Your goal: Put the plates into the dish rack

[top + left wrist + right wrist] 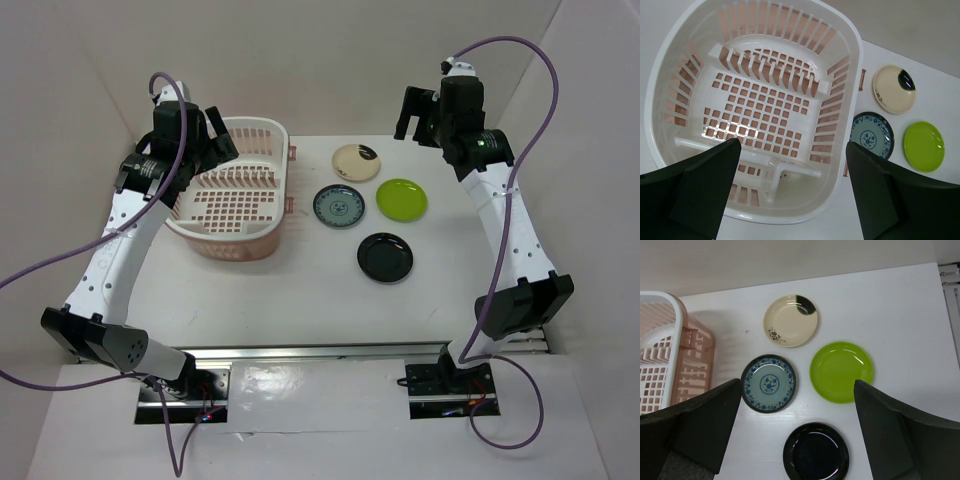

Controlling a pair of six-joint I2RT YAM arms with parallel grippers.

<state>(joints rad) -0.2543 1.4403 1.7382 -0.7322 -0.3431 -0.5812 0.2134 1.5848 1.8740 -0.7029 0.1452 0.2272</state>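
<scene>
My left fingers [700, 195] fill the bottom corners of the left wrist view, dark and set far apart. That left pincer [792, 150] gapes wide with nothing in it. It hangs above the dish rack [835, 105], looking down on the lattice floor and the row of upright prongs.

My right pincer [797, 390] is just as wide and holds nothing, and the right fingers [695, 435] frame the lower corners of its view. It hovers high over the far right part of the table [900, 315].

All four plates lie flat on the table to the right of the rack, none touching another. The cream plate [790, 321], with a dark patch on its rim, lies farthest from my bases. The blue plate [769, 383] lies closest to the rack's right wall, and the green plate [841, 372] is to its right. The black plate [816, 451] is nearest to me.

The pink rack stands on the left side of the table.
</scene>
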